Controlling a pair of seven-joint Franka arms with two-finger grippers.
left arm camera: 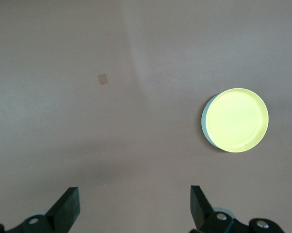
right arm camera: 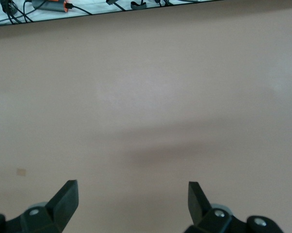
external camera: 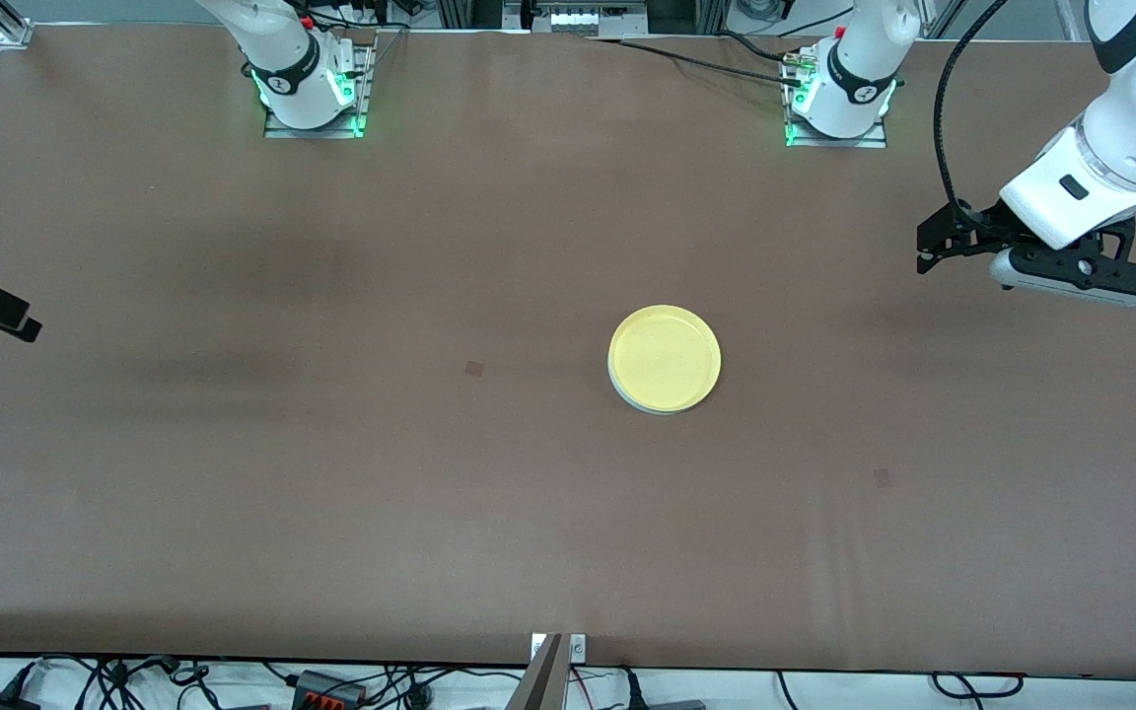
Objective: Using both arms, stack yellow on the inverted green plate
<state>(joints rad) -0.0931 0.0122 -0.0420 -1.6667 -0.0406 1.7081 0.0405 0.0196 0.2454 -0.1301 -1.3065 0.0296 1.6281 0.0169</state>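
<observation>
Yellow round plastic plate (external camera: 665,357) sits on your pale mint-green round plate (left arm camera: 204,116), well apart from both grippers: left gripper (left arm camera: 135,206) and right gripper (right arm camera: 133,200) hang with jaws apart over bare brown table (external camera: 331,444).

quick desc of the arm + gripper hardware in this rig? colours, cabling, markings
Two white jointed arms with black-grey joint bands; each base carries a dark round logo and glows green on a metal mounting plate. The left gripper is black with two flat wedge-shaped fingers, below a white wrist housing and a pale grey camera module. A black cable loops along that arm. The right gripper looks identical.
</observation>
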